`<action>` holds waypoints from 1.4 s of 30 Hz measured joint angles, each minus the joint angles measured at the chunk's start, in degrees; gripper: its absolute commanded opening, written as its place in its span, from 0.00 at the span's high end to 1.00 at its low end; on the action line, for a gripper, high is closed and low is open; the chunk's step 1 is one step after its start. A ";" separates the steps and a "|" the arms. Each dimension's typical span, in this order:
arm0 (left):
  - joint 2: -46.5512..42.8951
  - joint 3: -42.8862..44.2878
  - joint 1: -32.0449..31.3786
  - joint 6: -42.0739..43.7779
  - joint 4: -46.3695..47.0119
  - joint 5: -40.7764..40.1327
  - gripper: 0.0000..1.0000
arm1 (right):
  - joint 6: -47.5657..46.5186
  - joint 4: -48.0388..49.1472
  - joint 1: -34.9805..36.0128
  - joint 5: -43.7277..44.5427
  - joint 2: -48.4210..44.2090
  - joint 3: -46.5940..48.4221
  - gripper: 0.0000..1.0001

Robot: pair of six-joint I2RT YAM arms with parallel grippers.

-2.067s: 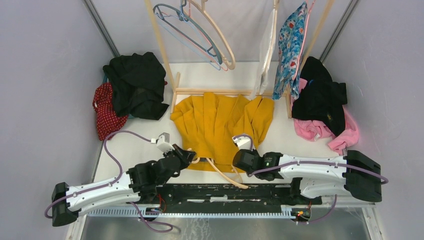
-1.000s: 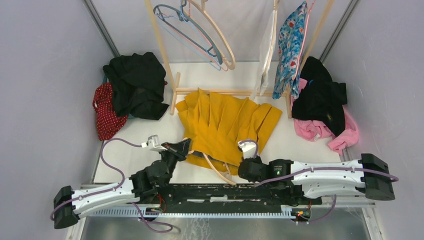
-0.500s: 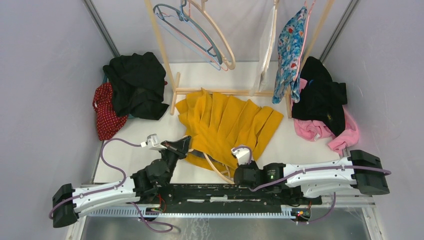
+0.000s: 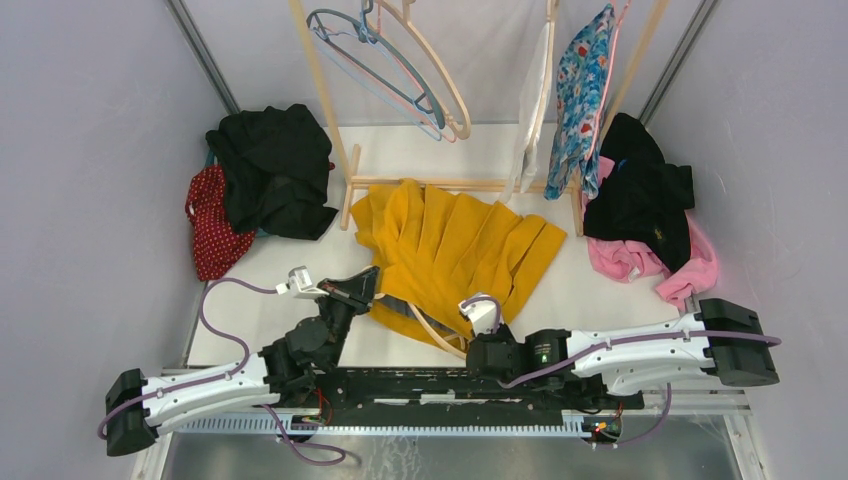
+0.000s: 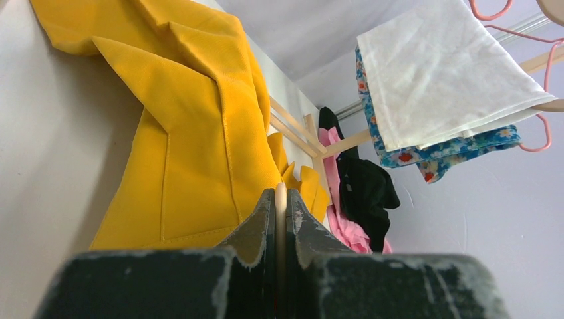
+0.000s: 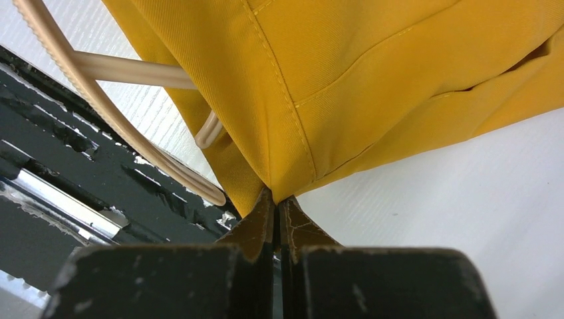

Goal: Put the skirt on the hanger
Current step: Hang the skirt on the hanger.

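The mustard-yellow skirt [image 4: 460, 250] lies fanned out on the white table, its waistband toward the arms. A pale wooden hanger [image 4: 437, 337] pokes out from under the waistband. My left gripper [image 4: 370, 278] is raised at the skirt's left edge, shut on a thin end of the hanger [image 5: 281, 199]; in the left wrist view the skirt [image 5: 193, 133] spreads beyond the gripper [image 5: 281, 193]. My right gripper [image 4: 474, 322] is shut on the waistband corner of the skirt [image 6: 372, 80]; in the right wrist view the gripper [image 6: 276, 198] pinches that corner, with the hanger [image 6: 133, 68] to the left.
A wooden rack [image 4: 330, 100] stands behind the skirt with spare hangers [image 4: 400, 70], a white cloth [image 4: 535, 90] and a floral garment [image 4: 580, 90]. Black clothes [image 4: 275, 165] on a red dotted piece [image 4: 205, 225] lie left; black [image 4: 640, 200] and pink [image 4: 690, 265] clothes lie right.
The left gripper has lifted and swung toward the rack with the hanger end. The right gripper has drawn the waistband corner toward the near edge, and the skirt has turned, its hem shifting right.
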 measured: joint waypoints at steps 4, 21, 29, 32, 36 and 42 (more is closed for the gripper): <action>0.00 0.09 0.00 -0.02 0.33 -0.02 0.97 | 0.00 -0.02 0.63 0.44 0.22 0.02 0.99; 0.17 0.33 0.00 0.07 3.65 -1.73 0.97 | 0.11 -1.46 3.06 1.90 1.05 1.49 0.99; 5.20 0.33 0.00 1.07 9.77 -2.60 0.97 | 0.48 -3.23 4.42 2.58 1.07 2.60 0.99; 6.36 0.33 0.00 2.45 11.21 -2.82 0.97 | 0.76 -4.04 4.74 2.67 1.05 3.08 0.99; 7.13 0.33 0.00 3.30 12.39 -3.06 0.97 | 1.16 -5.81 4.87 2.69 -0.04 3.96 0.99; 9.38 0.33 0.00 3.61 14.86 -4.26 0.97 | 1.07 -8.90 4.96 2.91 -0.79 8.57 0.99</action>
